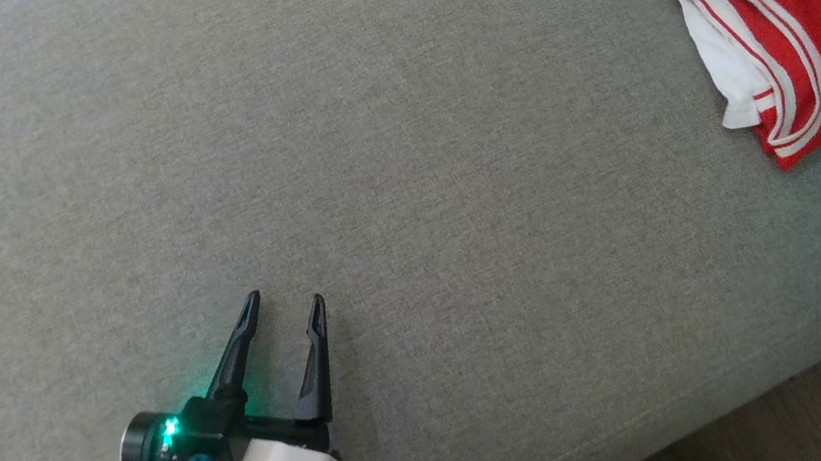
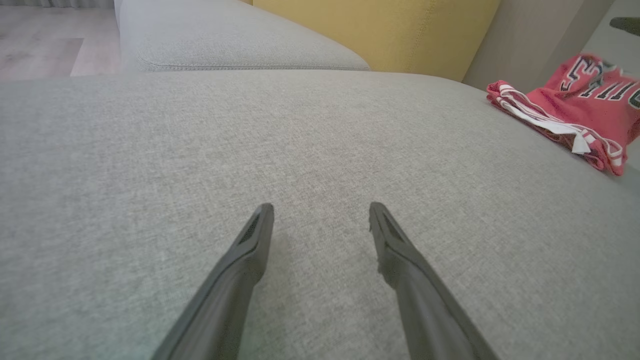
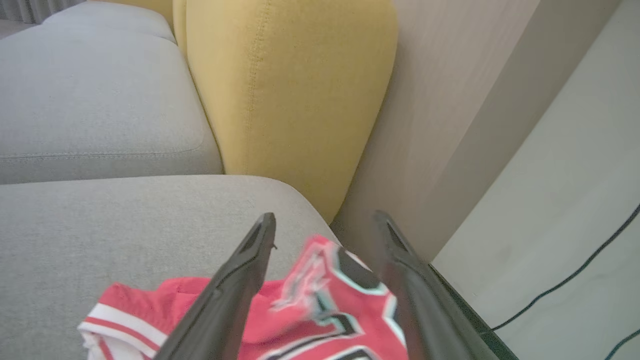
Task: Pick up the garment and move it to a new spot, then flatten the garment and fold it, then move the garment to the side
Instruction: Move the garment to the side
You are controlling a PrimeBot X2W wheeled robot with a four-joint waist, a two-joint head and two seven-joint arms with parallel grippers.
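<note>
Both the left gripper (image 1: 285,298) and the right gripper (image 3: 325,215) have their fingers apart, and the bunched red garment (image 1: 789,28) lies at the far right corner of the sofa cushion (image 1: 362,146), just under the right gripper and well apart from the left gripper, so the right arm is nearer.

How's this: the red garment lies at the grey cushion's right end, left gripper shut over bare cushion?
One error: the left gripper is open, jaws apart, per the left wrist view. The garment does lie at the right end of the grey cushion.
</note>
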